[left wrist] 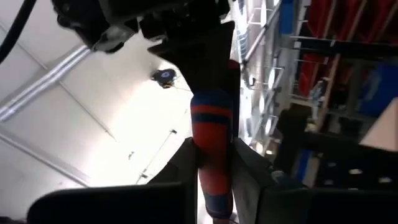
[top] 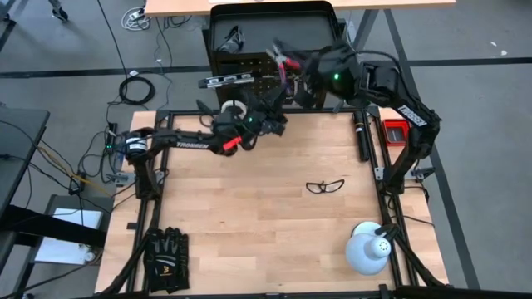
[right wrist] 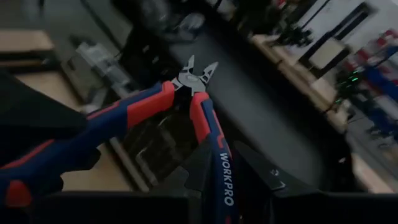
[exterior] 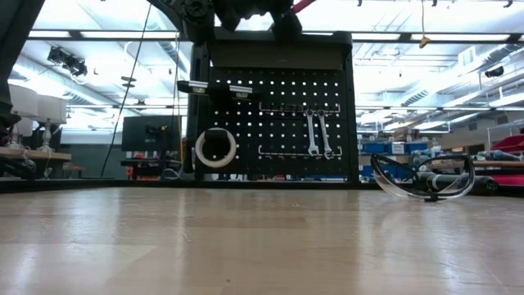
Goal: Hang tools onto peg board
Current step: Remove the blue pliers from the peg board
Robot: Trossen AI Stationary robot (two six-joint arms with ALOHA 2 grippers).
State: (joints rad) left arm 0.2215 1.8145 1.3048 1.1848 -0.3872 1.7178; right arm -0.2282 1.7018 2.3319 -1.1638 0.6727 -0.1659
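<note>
Pliers with red-and-blue handles sit in the air just in front of the peg board in the high view, with both arms meeting there. The right gripper reaches in from the right, the left gripper from the left over the pale, grained wooden table, where a red tag shows on its arm. Thin black-framed glasses lie flat mid-table, well apart from the board. Black gloves rest at the near left corner, and a smooth white dome lamp stands at the near right.

From the low view, the peg board stands upright, a black metal panel dotted with rows of small holes. A white tape roll hangs at its left, a slim dark level bar above that, and two silver wrenches hang side by side right of centre. The glasses show at the right on the table.

In the left wrist view, the left gripper is clamped on a rounded, rubbery handle of the pliers.

In the right wrist view, the right gripper pinches the other handle, printed WORKPRO, while the pliers end in short, pointed steel jaws.
</note>
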